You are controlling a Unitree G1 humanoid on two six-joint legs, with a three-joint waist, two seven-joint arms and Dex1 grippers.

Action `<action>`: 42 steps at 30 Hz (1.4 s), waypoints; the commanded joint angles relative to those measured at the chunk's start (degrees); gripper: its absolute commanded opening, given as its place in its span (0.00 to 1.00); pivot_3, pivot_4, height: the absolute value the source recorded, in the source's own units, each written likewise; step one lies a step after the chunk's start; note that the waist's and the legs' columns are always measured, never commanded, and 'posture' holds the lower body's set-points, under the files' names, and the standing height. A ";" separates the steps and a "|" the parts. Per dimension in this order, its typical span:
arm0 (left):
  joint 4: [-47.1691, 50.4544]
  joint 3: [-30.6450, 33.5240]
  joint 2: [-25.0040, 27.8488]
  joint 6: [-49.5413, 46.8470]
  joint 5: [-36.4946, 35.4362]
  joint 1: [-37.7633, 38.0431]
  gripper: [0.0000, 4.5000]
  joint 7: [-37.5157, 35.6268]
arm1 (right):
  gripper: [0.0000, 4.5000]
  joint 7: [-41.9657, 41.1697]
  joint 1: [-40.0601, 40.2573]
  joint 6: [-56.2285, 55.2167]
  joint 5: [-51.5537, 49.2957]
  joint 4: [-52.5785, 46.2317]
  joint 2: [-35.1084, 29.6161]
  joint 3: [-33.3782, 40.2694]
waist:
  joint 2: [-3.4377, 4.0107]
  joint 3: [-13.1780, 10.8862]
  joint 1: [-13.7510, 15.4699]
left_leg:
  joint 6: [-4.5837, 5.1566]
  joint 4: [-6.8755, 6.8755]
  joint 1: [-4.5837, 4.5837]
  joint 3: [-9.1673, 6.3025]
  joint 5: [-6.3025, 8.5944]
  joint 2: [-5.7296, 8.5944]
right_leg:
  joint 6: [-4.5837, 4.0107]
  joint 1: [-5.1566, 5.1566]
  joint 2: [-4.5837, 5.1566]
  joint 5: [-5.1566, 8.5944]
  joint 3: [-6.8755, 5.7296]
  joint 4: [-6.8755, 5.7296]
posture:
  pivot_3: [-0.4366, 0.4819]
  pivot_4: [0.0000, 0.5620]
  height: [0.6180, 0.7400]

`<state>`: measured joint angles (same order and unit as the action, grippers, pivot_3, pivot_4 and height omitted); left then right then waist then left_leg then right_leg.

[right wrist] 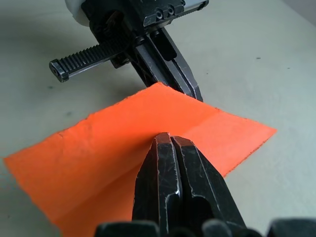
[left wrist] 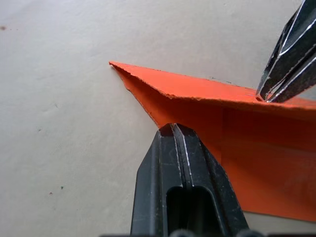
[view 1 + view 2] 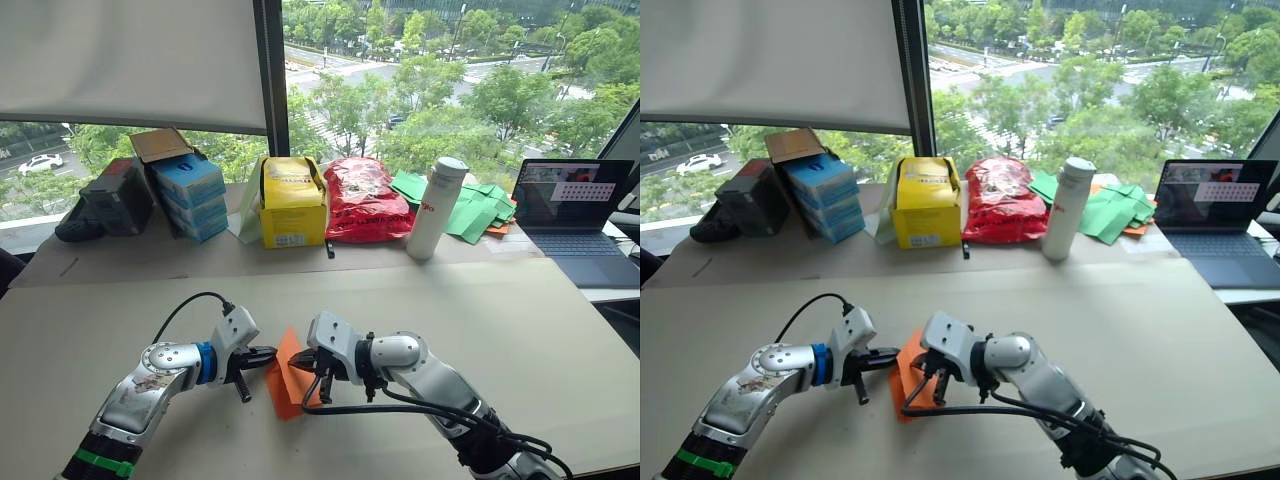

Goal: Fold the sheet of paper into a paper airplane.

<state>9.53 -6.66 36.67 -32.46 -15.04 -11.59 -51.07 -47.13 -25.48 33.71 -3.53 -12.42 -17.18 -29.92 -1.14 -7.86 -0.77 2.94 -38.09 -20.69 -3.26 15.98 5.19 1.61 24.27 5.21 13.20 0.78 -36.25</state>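
The sheet of paper (image 3: 284, 388) is bright orange and folded, and it stands tilted up off the table (image 3: 520, 330) near the front edge, between my two grippers. My left gripper (image 3: 272, 353) comes in from the left with its fingers (image 2: 173, 148) shut on the paper's edge (image 2: 247, 148). From the right, my right gripper (image 3: 300, 362) is shut on the paper at its crease, fingers (image 1: 170, 163) pressed together over the orange surface (image 1: 98, 148). The two fingertips almost meet. The paper has one pointed corner and a raised ridge.
Along the back of the table stand a black case (image 3: 110, 200), blue boxes (image 3: 190, 195), a yellow box (image 3: 293, 205), a red bag (image 3: 362, 200), a white bottle (image 3: 437, 210), green paper pieces (image 3: 475, 210) and an open laptop (image 3: 575, 215).
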 commanded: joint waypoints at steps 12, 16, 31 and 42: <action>6.32 10.21 3.02 -5.41 -6.79 -0.32 0.01 1.78 | 0.00 0.57 -0.80 -0.43 1.98 6.36 1.36 -2.61 | 0.00 0.00 -0.08 | -0.09 0.00 -0.04 0.00 -0.05 -0.01 | -0.03 0.09 -0.02 -0.02 -0.01 -0.06 | 0.48 0.27 1.00; 10.63 9.01 2.11 -6.92 -9.28 2.02 0.01 1.33 | 0.00 0.39 -0.87 -0.48 1.83 6.53 1.07 -2.27 | 0.00 0.00 -0.07 | -0.24 0.00 -0.04 0.00 -0.13 0.01 | -0.03 0.04 0.00 -0.02 0.00 0.01 | 0.48 0.27 1.00; 2.94 -2.02 0.82 1.98 0.65 6.88 0.01 3.05 | 0.00 0.41 -0.76 0.87 1.39 4.16 0.32 -0.70 | 0.00 0.00 0.14 | -0.18 0.00 0.01 0.00 -0.10 0.01 | -0.03 -0.01 0.03 -0.02 0.00 0.06 | 0.48 0.27 1.00; 2.17 -4.24 2.71 4.97 2.60 7.60 0.01 1.97 | 0.00 0.05 -2.78 -4.41 2.00 10.65 0.39 0.78 | 0.01 0.00 0.04 | 0.07 0.00 0.22 0.00 0.05 0.00 | -0.03 -0.03 0.02 -0.02 0.00 0.05 | 0.48 0.27 1.00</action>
<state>13.68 -8.94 38.63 -26.32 -14.11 -5.61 -48.66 -46.73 -28.18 30.70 -1.68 -2.52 -16.79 -28.95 -1.13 -7.86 -0.73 3.01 -38.09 -20.45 -3.26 16.03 5.19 1.58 24.22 5.21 13.18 0.78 -36.20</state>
